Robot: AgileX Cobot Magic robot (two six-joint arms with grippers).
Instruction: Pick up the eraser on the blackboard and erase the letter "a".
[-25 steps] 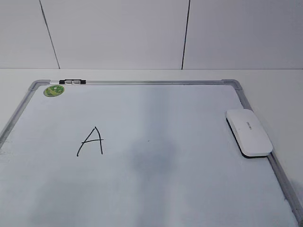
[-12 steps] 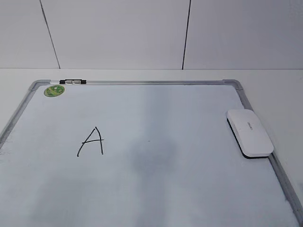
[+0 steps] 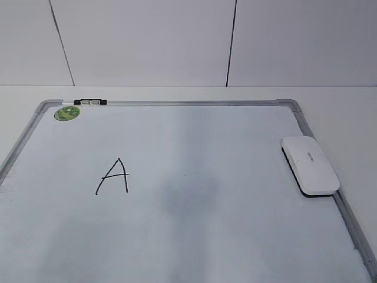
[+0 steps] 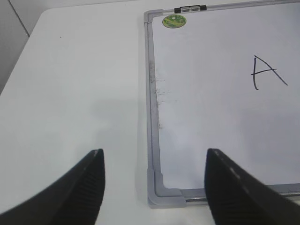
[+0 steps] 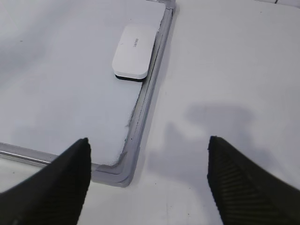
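1. My right pincer [image 5: 147, 183] is spread wide and grasps nothing. In the right wrist view its two dark ribbed fingers [image 5: 56, 180] frame the near right corner of the board from above, with bare white table beneath the right one only.

2. My left pincer [image 4: 152, 185] is likewise spread wide with nothing between its fingers. It hangs over the board's near left corner, half over the table, half over the frame.

3. Neither arm shows in the exterior view, so both sit back from the work, wrists tilted down and looking forward along the board.

4. The eraser, a white rounded-rectangular plastic block with a dark underside [image 5: 134, 51], lies flat on the board's right side, just beside the frame, ahead of my right pincer and well apart from it.

5. I judge it light and rigid, with a smooth shell that may slip. The best hold looks to be across its narrow width, at mid-length, on the long sides.

6. The large white dry-erase board with a silver-grey metal frame [image 3: 194, 103] lies flat on the table. A round green sticker [image 3: 67, 112] and a small black-and-silver clip [image 3: 90, 102] sit at its far left corner.

7. The only letter I can see is an angular capital "A" in thin black marker [image 3: 113, 175], left of centre, far from the eraser.
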